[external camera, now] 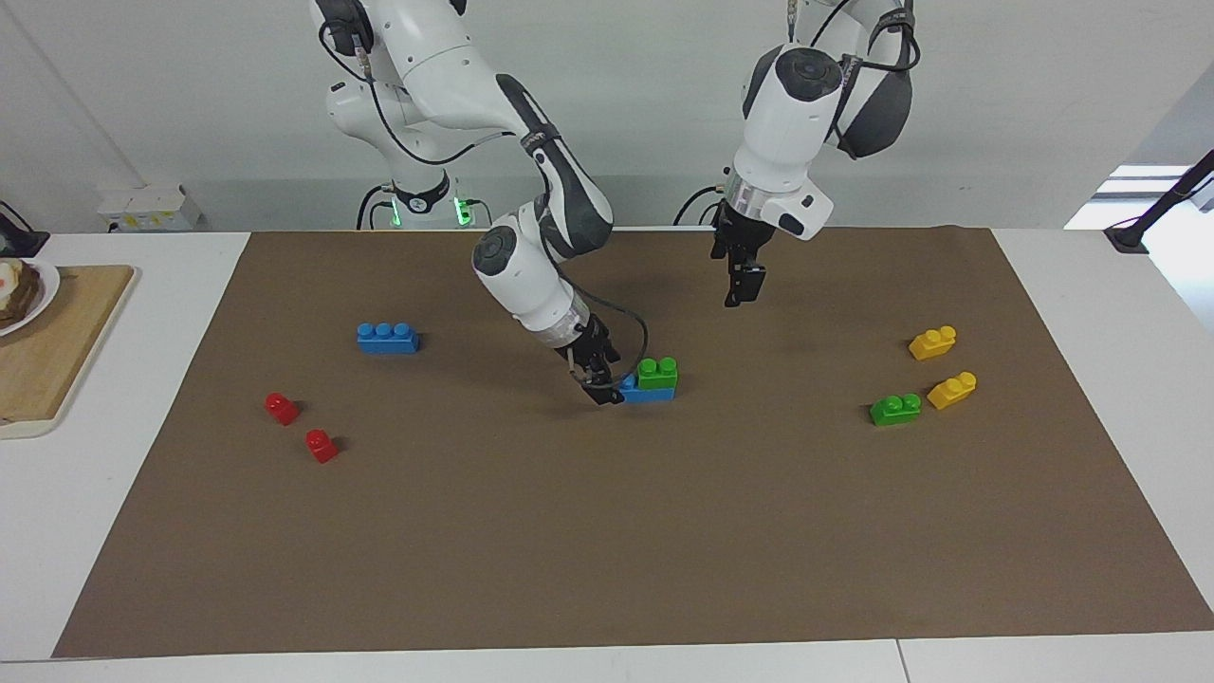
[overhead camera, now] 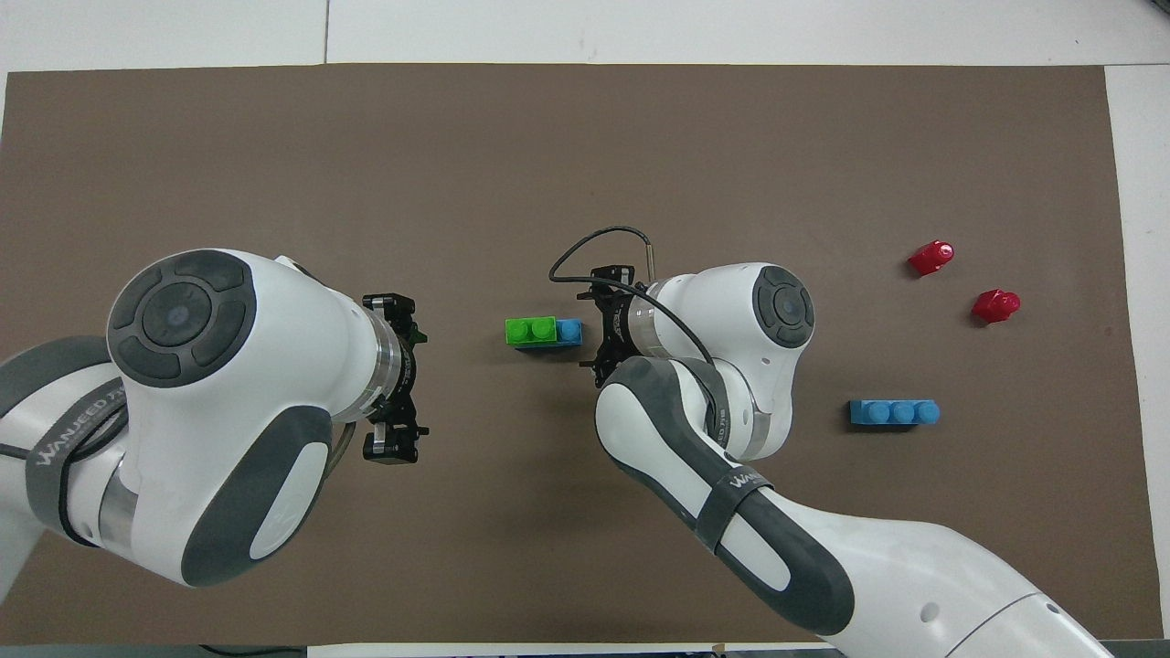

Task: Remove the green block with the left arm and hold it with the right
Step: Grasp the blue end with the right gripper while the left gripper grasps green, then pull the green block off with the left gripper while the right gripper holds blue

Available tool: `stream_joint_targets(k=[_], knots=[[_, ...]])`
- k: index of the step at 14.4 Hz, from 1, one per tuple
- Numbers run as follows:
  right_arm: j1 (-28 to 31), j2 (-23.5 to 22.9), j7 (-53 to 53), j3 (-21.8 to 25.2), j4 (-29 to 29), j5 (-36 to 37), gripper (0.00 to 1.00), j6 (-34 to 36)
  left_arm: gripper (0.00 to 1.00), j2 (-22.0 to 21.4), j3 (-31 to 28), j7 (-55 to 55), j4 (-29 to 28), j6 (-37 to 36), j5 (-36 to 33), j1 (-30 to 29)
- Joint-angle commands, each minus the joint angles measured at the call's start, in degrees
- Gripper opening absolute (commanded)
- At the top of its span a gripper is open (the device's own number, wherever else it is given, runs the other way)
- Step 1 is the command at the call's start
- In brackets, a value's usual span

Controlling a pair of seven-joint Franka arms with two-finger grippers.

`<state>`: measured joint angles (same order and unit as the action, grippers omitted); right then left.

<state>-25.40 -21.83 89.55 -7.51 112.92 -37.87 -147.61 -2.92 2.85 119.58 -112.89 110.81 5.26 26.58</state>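
**Green block sits on its blue base, grippers on either side**

Midway out over the brown mat (external camera: 607, 531), toward the left arm's end, the left gripper (external camera: 744, 285) hangs in the air over bare mat, its jaws spread apart and holding nothing. At mid-mat, the green block (external camera: 658, 372) sits pressed onto a blue brick (external camera: 637, 390), covering two of its studs and leaving one blue stud bare at the right arm's end. The right gripper (external camera: 604, 391) is low at that bare end, its fingers apart and right at the blue brick's end; whether they touch it cannot be told. Nothing lies between the left gripper and the stacked pair.

A loose blue three-stud brick (external camera: 387, 338) lies toward the right arm's end of the mat, and two red pieces (external camera: 282, 408) (external camera: 321, 445) lie farther from the robots than it. Toward the left arm's end lie two yellow bricks (external camera: 932, 342) (external camera: 952, 389) and a second green brick (external camera: 894, 409), just beside each other, well apart from the stack. A wooden board (external camera: 57, 360) with a plate (external camera: 38, 299) on it sits off the mat, at the right arm's end.
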Motion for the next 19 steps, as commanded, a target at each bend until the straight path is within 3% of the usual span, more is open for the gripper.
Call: stream_joint_targets(k=[1, 3, 5, 10, 14, 16, 17, 19], knots=[[-0.8, -1.2, 0.3, 0.0, -0.8, -1.9, 0.94, -1.9, 1.0, 6.2, -0.5, 3.4, 3.2, 2.3, 0.6, 1.7], [-1.1, -3.0, 0.3, 0.0, -2.3, -1.9, 0.94, -3.4, 1.0, 7.8, -0.5, 6.6, 3.2, 5.8, 0.8, 1.9], [-2.3, -4.6, 0.3, 0.0, -4.5, -2.0, 0.94, -3.7, 1.0, 13.1, -0.6, 8.5, 6.3, 6.6, 0.7, 3.0], [-2.0, -5.0, -0.2, 0.0, -4.4, -2.0, 0.92, -3.9, 1.0, 14.9, -0.6, 8.7, 6.9, 9.2, 0.5, 3.1], [-1.0, -5.3, -1.4, 0.0, -3.6, -2.0, 0.92, -3.9, 1.0, 20.2, -0.6, 8.7, 8.6, 11.4, 0.0, 4.8], [-1.1, -5.3, -1.4, 0.0, -3.6, -2.0, 0.9, -3.9, 1.0, 20.5, -0.6, 8.7, 8.9, 11.3, 0.2, 4.7], [-1.1, -5.3, -1.4, 0.0, -3.5, -2.0, 0.84, -3.9, 1.0, 20.5, -0.6, 8.8, 8.8, 11.3, 0.4, 4.7], [-1.0, -5.3, -1.1, 0.0, -3.4, -2.0, 0.56, -3.9, 1.0, 20.5, -0.6, 8.7, 8.8, 11.0, 0.5, 4.5]])
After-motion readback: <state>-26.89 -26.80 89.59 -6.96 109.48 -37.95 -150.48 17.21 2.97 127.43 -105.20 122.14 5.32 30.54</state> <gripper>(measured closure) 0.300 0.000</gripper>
